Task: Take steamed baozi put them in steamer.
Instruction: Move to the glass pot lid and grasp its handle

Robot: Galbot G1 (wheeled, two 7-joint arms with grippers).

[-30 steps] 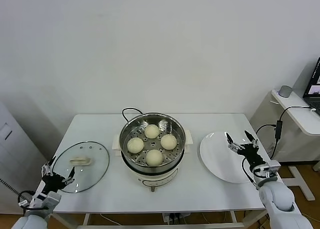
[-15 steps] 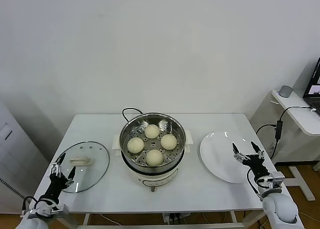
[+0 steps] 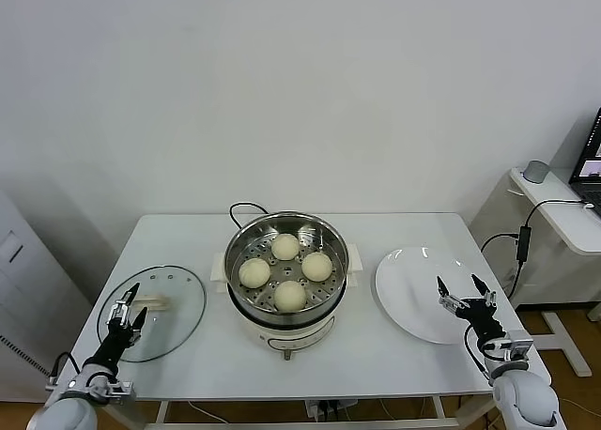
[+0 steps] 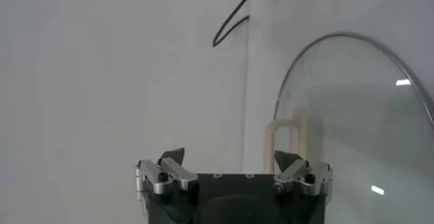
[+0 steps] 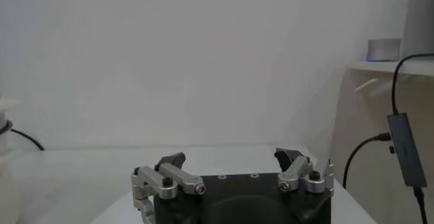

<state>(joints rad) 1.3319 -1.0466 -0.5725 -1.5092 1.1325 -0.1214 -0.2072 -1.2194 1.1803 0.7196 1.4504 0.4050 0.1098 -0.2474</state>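
All four baozi [image 3: 286, 270] sit on the perforated tray inside the steamer [image 3: 286, 294], at the centre of the head view, so the loading looks done. The plate [image 3: 413, 303], right of centre, is bare. The lid [image 3: 155, 310] lies flat at lower left, off the pot.

The left end effector [image 3: 124, 317] hangs released over the near edge of the lid, fingers spread and holding nothing; in its wrist view the lid's cream handle [image 4: 293, 132] lies just ahead of it. The right end effector [image 3: 463, 301] hovers released by the plate's lower right edge, also empty.

The risks are small ones. A low sweep of the left arm could clip the lid and skid it along the worktop [image 3: 188, 238] toward the near edge. The right arm could likewise nudge the plate. An inward swing could catch the steamer's rim, jolting the buns.
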